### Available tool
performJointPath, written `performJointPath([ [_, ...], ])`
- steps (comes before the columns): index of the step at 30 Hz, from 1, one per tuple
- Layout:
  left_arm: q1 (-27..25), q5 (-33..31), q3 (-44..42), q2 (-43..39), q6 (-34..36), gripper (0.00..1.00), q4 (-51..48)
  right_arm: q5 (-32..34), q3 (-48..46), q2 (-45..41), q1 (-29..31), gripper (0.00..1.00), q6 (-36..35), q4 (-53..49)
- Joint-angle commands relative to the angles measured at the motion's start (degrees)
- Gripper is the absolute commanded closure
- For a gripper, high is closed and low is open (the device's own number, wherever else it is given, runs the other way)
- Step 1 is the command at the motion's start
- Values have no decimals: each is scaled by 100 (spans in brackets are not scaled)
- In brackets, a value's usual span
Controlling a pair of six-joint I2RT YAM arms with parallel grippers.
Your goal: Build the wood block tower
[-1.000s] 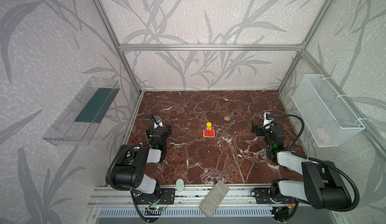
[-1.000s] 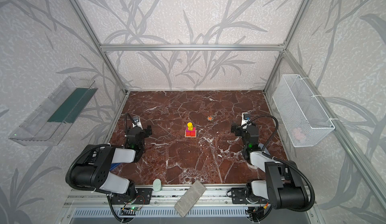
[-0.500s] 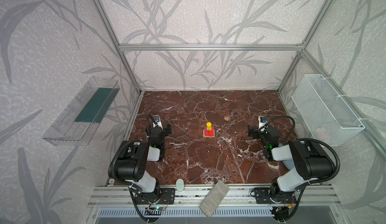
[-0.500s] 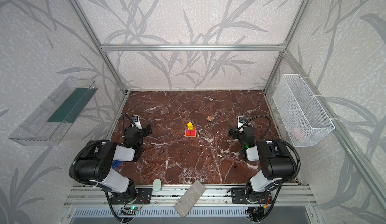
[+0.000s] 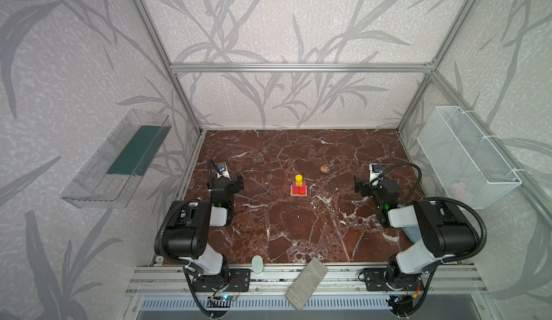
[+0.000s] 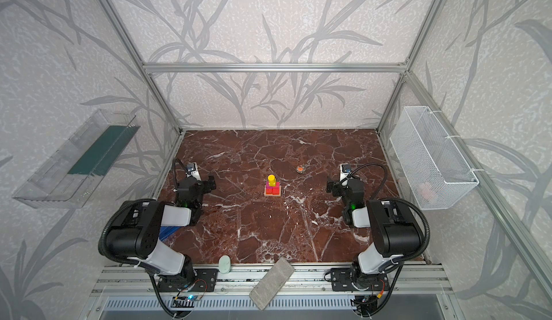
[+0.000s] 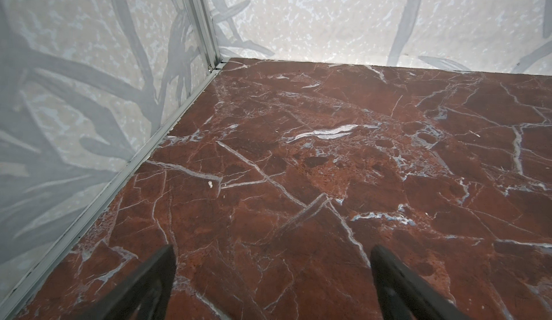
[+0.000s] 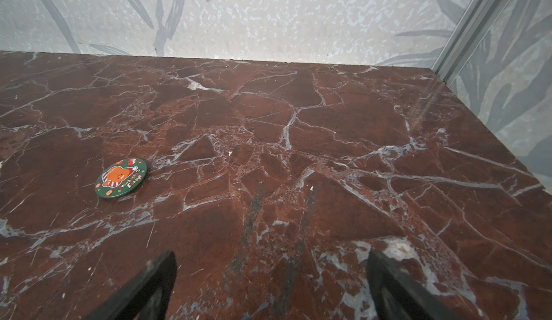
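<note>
A grey brick [image 5: 306, 282] lies on the rail [image 5: 343, 276], nearer than the tower [image 5: 298, 185]. My left claw [image 7: 271, 252] and right claw [image 8: 270, 257] gape empty, well apart either side of it. It looks finished, yellow cylinder [image 5: 298, 178] topmost, mid red-marble surface [image 5: 283, 229]. Beyond it: a badge [image 8: 121, 178], leaf-papered walls [image 5: 298, 100].

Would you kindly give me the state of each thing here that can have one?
tower: upright, stacked, yellow cylinder on top, touched by neither hand.
left hand: open, empty.
right hand: open, empty.
badge: flat on the table, face up.
grey brick: lying askew across the front rail.
</note>
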Motion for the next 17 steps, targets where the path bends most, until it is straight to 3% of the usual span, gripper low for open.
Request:
performJointPath([
  [1,18,30,65,-50,-15,1,8,-30,100,-56,17,1,-84,35],
  [6,18,30,62,-49,-15,1,18,-436,248,-65,16,1,-250,-241],
  [17,14,29,61,-45,-15,1,17,-439,270,-56,19,1,-256,-274],
])
